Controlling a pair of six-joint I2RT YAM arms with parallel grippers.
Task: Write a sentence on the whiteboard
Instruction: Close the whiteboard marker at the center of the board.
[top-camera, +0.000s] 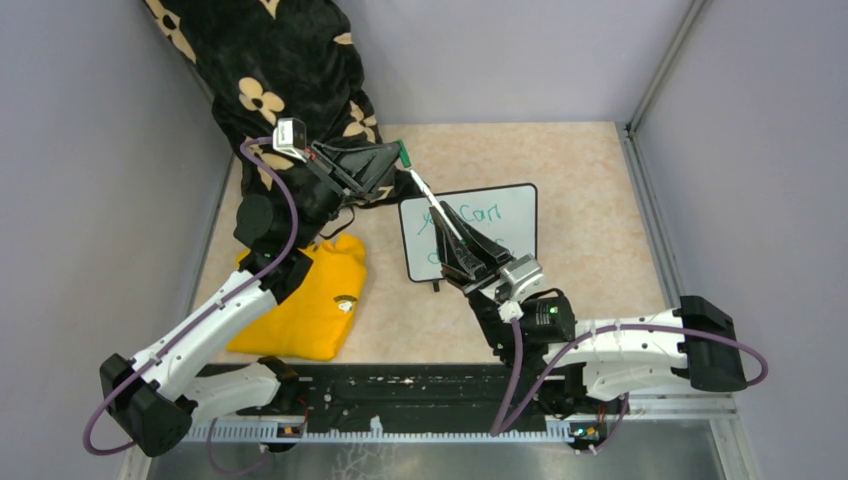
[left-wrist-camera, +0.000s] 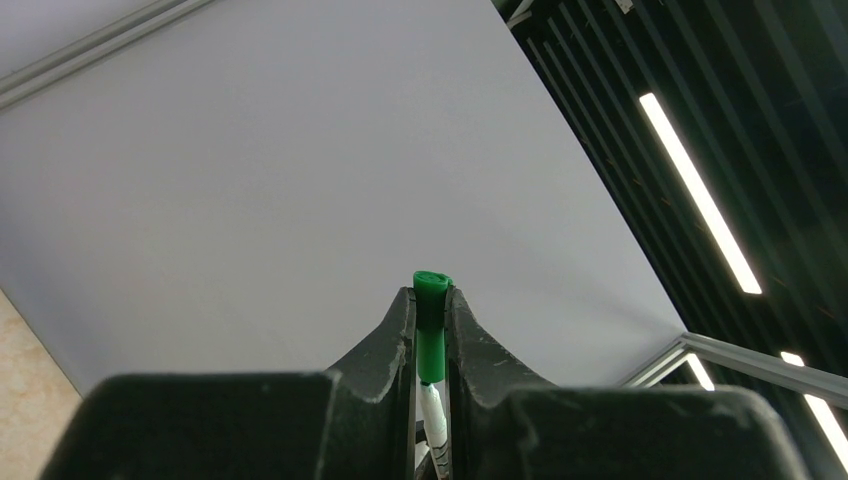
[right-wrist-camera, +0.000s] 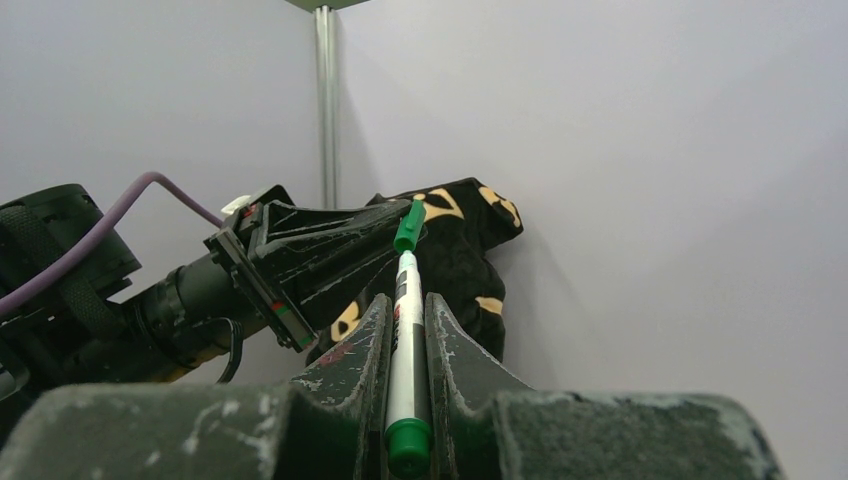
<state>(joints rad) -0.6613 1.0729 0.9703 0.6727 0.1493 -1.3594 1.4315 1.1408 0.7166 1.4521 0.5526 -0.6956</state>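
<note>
The whiteboard (top-camera: 512, 222) lies on the tan table, right of centre. Green handwritten words (top-camera: 487, 212) show on it, partly hidden by my right arm. My right gripper (top-camera: 450, 218) is shut on the white body of a green marker (top-camera: 430, 200), held above the board's left part; the wrist view shows the marker (right-wrist-camera: 405, 330) between my right gripper's (right-wrist-camera: 405, 305) jaws. My left gripper (top-camera: 398, 156) is shut on the marker's green cap (left-wrist-camera: 432, 305) at the far end. The cap (right-wrist-camera: 408, 225) meets the marker's tip; I cannot tell if it is fully seated.
A black fabric with cream flowers (top-camera: 270, 70) is heaped at the back left. A folded yellow cloth (top-camera: 310, 300) lies at the left front. Grey walls close in the table on three sides, with a metal post (top-camera: 655, 70) at the back right corner.
</note>
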